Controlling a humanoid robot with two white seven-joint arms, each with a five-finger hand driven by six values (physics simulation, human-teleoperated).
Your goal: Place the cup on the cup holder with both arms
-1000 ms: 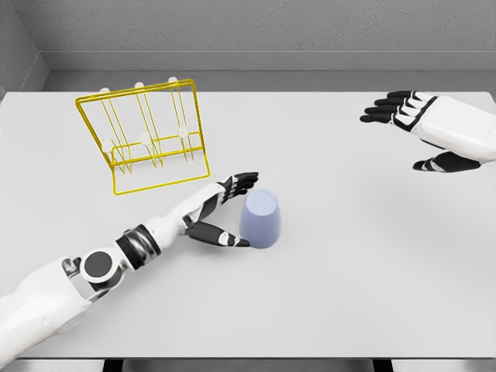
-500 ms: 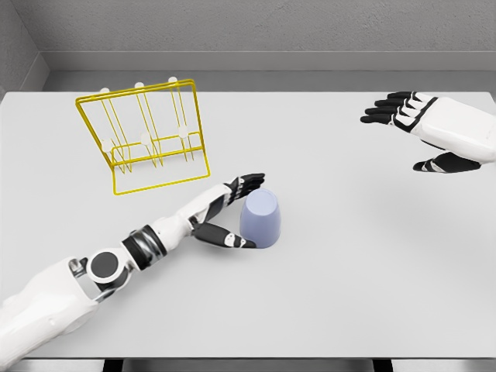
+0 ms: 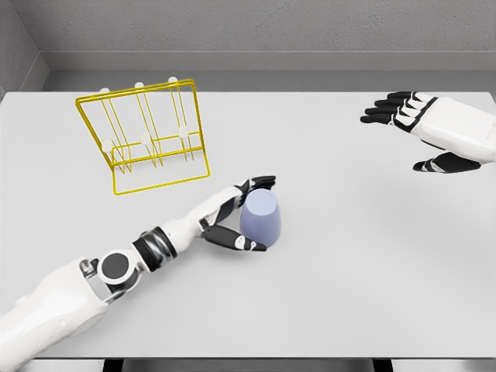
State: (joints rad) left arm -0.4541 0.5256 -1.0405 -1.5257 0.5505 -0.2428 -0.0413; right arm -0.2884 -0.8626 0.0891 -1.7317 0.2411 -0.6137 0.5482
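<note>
Cup (image 3: 260, 218) between left hand (image 3: 236, 215) fingers

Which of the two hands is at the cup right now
The left hand, its fingers around the lilac cup. The right hand hovers open, far off at the table's right.

Lavender cup (image 3: 260, 218), upside down, mid-table (image 3: 349, 256); left hand (image 3: 236, 217) cupped its left side. Yellow wire cup holder (image 3: 143, 136) stood far left. Right hand (image 3: 422, 124) hovered far right, fingers spread.

A simulated test bench is suggested by a plain white table (image 3: 349, 279), bare grey walls (image 3: 256, 27) at 12 o'clock, and flat rendered lighting.
</note>
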